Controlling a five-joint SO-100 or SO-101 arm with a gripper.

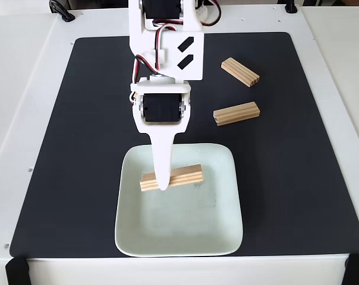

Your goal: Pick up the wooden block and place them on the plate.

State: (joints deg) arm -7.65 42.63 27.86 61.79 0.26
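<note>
While over the plate [224, 234], gripper [163, 185] pointed down with wooden block [188, 176] at upper half of dish. Fixed view, looking down from above: white finger crosses the block's middle and hides the contact zone; second finger not made out. Cannot tell whether clamped on the block or already let go. Block flat, long axis roughly left-right in this view, slightly tilted, well inside the rim; cannot tell whether on the plate floor or held above it.

Two more blocks on the black mat [60, 148], both right of the arm in this view: far block [240, 72] angled near the mat's upper part, near block [236, 113] just below it, roughly level. Well apart from the plate, close to each other, not touching.

Progress, judged: one block at the point of delivery; release not confirmed either way. Two visible blocks untouched, so less than half done by count seen. Remaining: release block if still held, lift clear, fetch each mat block in turn.
</note>
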